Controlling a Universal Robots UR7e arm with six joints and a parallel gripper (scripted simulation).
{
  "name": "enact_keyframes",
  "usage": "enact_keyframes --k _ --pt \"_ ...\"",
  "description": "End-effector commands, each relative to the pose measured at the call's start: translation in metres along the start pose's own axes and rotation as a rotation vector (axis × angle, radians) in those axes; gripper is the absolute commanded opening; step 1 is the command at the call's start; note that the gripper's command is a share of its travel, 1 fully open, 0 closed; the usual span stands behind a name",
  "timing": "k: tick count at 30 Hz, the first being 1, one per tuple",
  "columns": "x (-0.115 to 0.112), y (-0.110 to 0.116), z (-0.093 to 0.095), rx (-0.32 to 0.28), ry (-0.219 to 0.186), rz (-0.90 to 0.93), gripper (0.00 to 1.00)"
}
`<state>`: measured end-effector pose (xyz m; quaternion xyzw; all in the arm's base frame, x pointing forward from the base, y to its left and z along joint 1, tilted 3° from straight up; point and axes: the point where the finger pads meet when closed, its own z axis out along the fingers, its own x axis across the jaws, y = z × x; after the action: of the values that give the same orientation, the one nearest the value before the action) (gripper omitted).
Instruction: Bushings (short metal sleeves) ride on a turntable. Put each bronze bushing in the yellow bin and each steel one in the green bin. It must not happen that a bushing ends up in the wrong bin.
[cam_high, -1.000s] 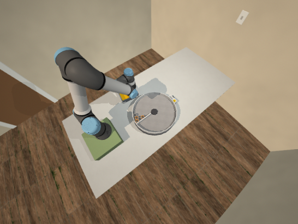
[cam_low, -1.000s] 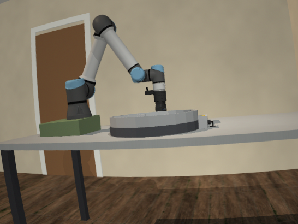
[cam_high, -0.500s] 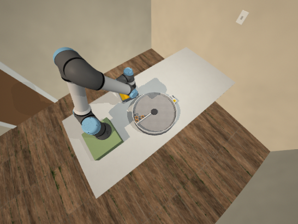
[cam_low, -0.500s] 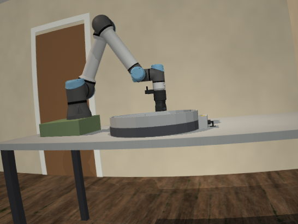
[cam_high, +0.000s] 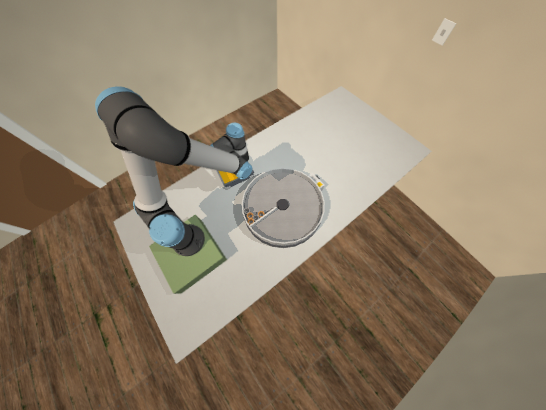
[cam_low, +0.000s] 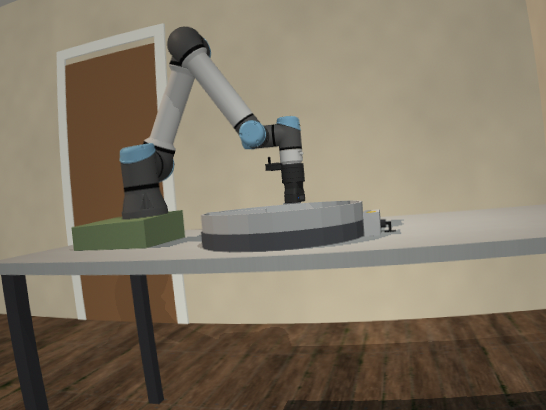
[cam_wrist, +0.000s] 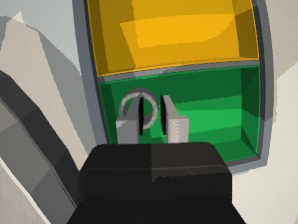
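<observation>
My gripper (cam_wrist: 152, 107) (cam_low: 294, 200) points down over the green bin (cam_wrist: 220, 120), its two fingers a little apart with nothing seen clamped between them. A grey steel bushing (cam_wrist: 122, 107) shows as a ring behind the left finger, inside the green bin. Whether it touches that finger cannot be told. The yellow bin (cam_wrist: 180, 32) (cam_high: 227, 176) adjoins the green one. On the turntable (cam_high: 300, 220) (cam_low: 280, 220), several bronze bushings (cam_high: 249, 215) and some dark grey ones lie bunched against the thin bar near the rim. In the exterior view the rim hides the bushings and bins.
The turntable's raised rim stands close beside the bins. A thin light bar (cam_high: 266, 215) runs from the dark hub (cam_high: 282, 204) to the rim. A small white box (cam_low: 372, 222) stands at the rim's far side. The green base block (cam_high: 187, 270) (cam_low: 110, 236) carries the arm.
</observation>
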<state>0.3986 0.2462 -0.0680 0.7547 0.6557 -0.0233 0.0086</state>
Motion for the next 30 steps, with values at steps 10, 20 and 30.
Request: enact_keyframes --k 10,20,30 --pt "0.0002 0.0004 -0.0035 -0.001 0.001 0.0 0.42" --pt "0.0002 0.0004 -0.0066 -0.001 0.001 0.0 0.42" --pt "0.0002 0.0004 -0.0091 -0.001 0.001 0.0 0.42"
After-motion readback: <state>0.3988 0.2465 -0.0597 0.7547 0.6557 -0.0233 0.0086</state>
